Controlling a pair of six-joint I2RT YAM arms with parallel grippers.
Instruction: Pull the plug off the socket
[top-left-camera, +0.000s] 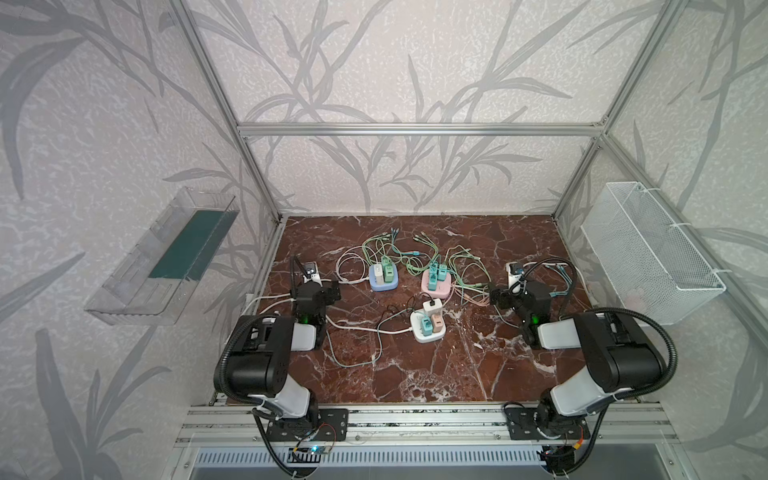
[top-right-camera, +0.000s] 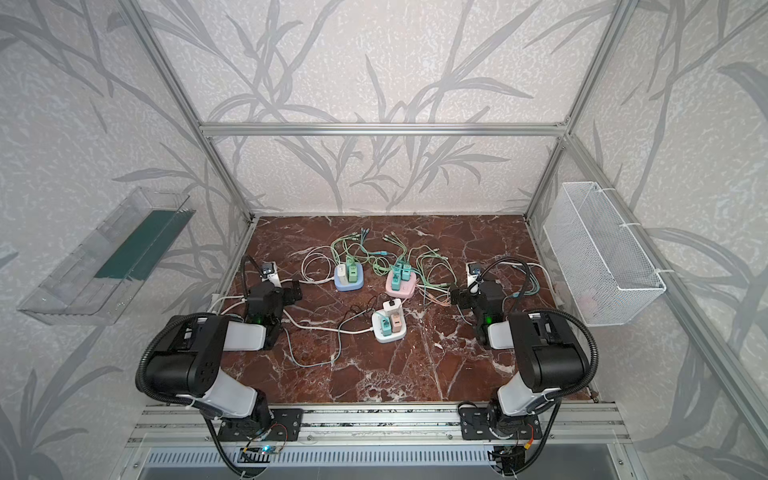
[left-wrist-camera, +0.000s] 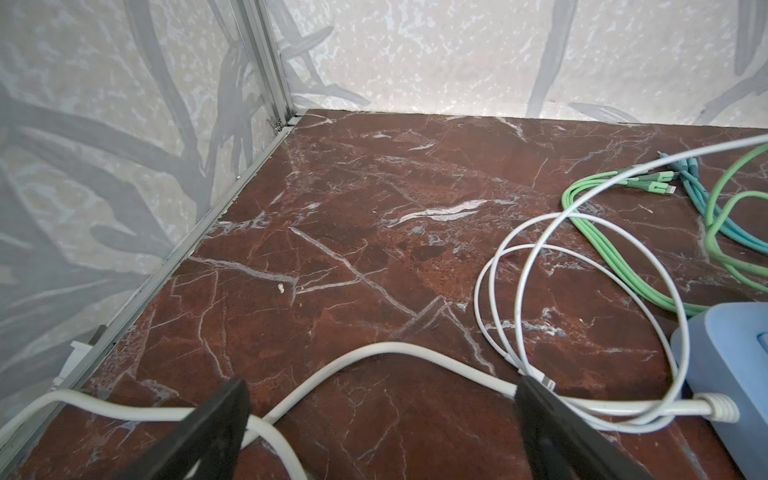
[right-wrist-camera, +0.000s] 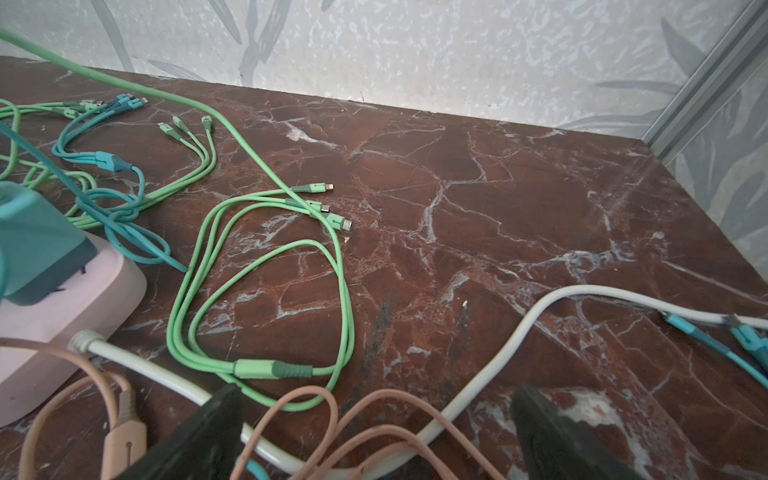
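Three sockets sit mid-table in both top views: a blue socket (top-left-camera: 383, 282) with a white and a green plug (top-left-camera: 389, 272), a pink socket (top-left-camera: 436, 287) with teal plugs (top-left-camera: 436, 274), and a white socket (top-left-camera: 428, 332) with teal, peach and white plugs (top-left-camera: 433, 306). My left gripper (top-left-camera: 316, 284) (left-wrist-camera: 382, 386) hovers open left of the blue socket (left-wrist-camera: 723, 361), over its white cord (left-wrist-camera: 374, 353). On the other side, my right gripper (top-left-camera: 511, 291) (right-wrist-camera: 378, 390) stands open right of the pink socket (right-wrist-camera: 62, 332), above peach cable loops (right-wrist-camera: 374, 415). Neither holds anything.
Green, teal and white charging cables (top-left-camera: 415, 249) tangle behind and between the sockets. A thin dark cable (top-left-camera: 390, 311) runs near the white socket. A wire basket (top-left-camera: 652, 253) hangs on the right wall and a clear tray (top-left-camera: 162, 257) on the left. Metal frame posts edge the table.
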